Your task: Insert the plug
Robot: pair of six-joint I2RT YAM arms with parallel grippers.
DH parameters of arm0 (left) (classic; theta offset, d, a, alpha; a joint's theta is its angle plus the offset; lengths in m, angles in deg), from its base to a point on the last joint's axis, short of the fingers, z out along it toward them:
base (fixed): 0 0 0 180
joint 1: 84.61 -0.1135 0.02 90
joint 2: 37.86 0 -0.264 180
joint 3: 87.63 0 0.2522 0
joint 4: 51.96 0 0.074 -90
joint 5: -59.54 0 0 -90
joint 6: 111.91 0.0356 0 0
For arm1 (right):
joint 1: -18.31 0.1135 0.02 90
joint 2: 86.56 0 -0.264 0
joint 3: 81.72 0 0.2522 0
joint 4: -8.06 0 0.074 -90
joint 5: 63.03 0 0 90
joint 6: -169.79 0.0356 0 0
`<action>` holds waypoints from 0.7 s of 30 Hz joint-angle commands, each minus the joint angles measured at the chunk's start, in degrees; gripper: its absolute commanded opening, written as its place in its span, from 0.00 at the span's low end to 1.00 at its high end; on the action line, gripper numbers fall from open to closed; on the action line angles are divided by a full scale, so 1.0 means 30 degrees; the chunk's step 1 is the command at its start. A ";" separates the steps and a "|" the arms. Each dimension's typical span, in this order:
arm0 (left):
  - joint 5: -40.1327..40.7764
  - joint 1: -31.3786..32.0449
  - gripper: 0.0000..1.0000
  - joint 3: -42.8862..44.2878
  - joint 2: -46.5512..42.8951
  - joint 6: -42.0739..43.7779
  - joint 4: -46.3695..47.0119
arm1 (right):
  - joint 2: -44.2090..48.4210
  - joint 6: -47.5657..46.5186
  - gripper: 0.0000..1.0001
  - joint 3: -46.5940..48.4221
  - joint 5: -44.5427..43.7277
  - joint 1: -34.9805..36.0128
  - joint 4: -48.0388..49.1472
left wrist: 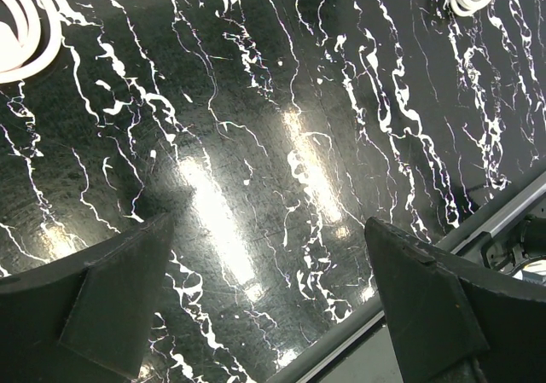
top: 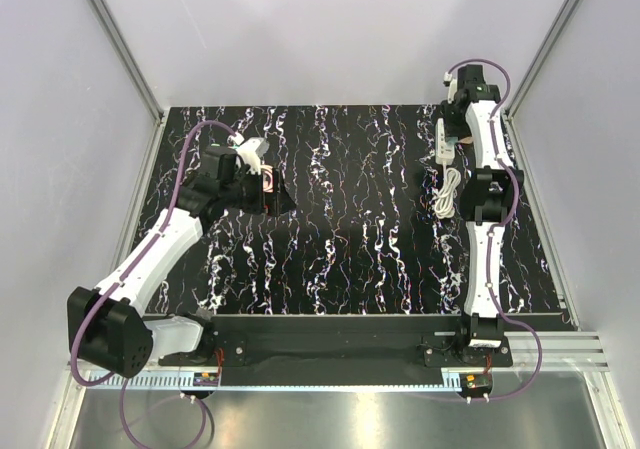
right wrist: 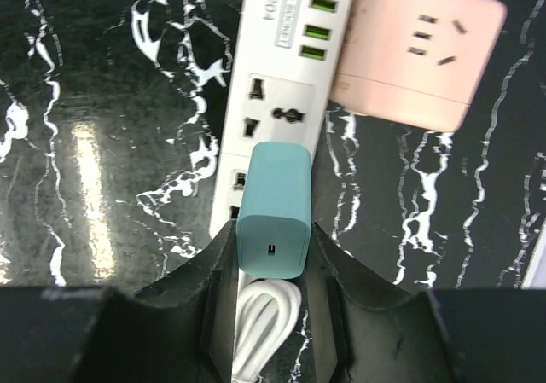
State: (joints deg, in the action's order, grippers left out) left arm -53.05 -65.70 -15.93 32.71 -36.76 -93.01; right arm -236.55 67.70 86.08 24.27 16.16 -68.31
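While the left gripper (left wrist: 273, 306) hangs wide open over bare table (left wrist: 256, 144) on the near left, holding nothing, the work is all on the far right. Nearest there lies a white cable (right wrist: 264, 332), bunched just below the right gripper (right wrist: 273, 240). That gripper is closed on a teal charger (right wrist: 273, 208), one finger on each side. The charger stands over the white strip (right wrist: 273, 93), but whether its pins are in cannot be told. A bit farther, at the strip's right edge, sits the plug (right wrist: 418, 50), a peach block with socket holes showing on top. It touches or covers that edge, and whether it is pushed in cannot be told.

The plug looks hard and light. Its sides are smooth and its corners round, so a weak pinch may let it slip. It is likely best held by two flat sides across from each other, with the pin side left free. It looks wider than the charger, so the fingers would have to open more.

The table's right edge and the side wall are near the strip, and the right arm fills that side too. Left of the strip the table is bare and gives the most room.
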 commanded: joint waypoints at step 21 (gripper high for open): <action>-0.1230 -0.0212 0.99 -0.0268 -0.0992 -0.0265 0.1303 | 0.6404 0.5028 0.00 -0.9742 -0.1796 0.0044 0.1620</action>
State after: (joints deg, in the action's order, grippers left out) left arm -54.76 -66.13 -16.37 31.74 -37.20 -92.11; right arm -221.17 80.50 58.84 18.67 16.03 -65.12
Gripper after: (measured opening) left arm 0.987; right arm 0.385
